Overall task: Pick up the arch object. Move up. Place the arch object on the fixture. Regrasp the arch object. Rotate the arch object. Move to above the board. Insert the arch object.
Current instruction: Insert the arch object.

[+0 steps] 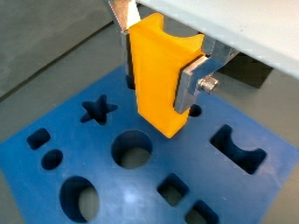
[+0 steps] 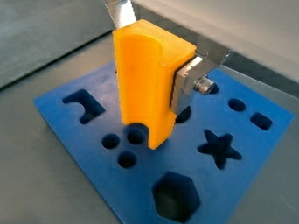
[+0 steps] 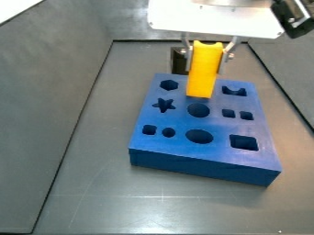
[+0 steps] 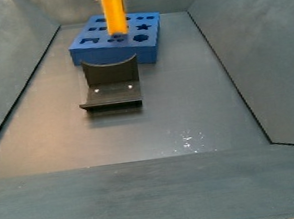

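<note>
The yellow-orange oblong arch block (image 3: 203, 66) stands upright, clamped near its top by the gripper (image 1: 163, 52), above the large blue slab board with dark shaped holes (image 3: 203, 151). The dark notched fixture block (image 4: 112, 86) sits just beside the board.

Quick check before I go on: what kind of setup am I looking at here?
Most likely a lab test cell for peg-insertion work: a dark walled enclosure, a blue board with shaped holes, and a fixture on the floor. The gripper hangs above the board, jaws shut on the arch object.
</note>
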